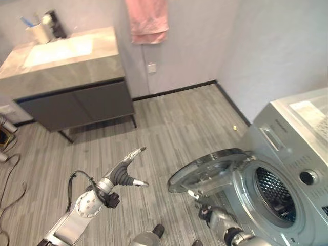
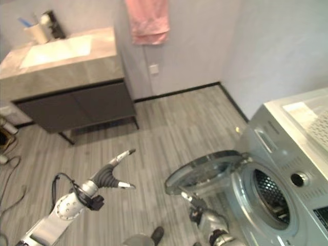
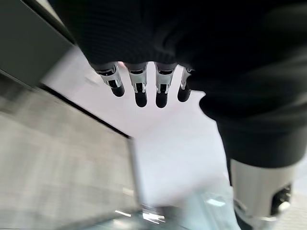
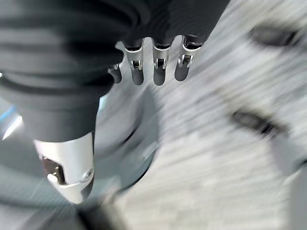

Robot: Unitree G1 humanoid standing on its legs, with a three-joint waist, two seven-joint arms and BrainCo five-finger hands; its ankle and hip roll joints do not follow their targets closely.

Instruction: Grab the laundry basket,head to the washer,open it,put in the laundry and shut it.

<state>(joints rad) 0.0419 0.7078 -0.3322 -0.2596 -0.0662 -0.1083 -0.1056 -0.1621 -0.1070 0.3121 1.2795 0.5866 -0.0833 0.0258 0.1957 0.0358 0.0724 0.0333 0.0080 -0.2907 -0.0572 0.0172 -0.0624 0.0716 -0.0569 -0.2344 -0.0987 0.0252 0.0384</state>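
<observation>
Beside the right hand [image 1: 218,218], fingers straight and empty, the washer [image 1: 287,169] door [image 1: 207,169] hangs open; rigid and hinged, it likely swings lightly if pushed at its rim. Left hand [image 1: 125,171] hovers spread, empty, well apart

We're looking at grey plank flooring [image 1: 169,123], pale walls [image 1: 266,46], a dark vanity cabinet [image 1: 77,105] and a pink towel [image 1: 147,20] hanging up.

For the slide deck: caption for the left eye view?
Silver front-loading washer with round door swung open; left hand raised, empty.
</observation>
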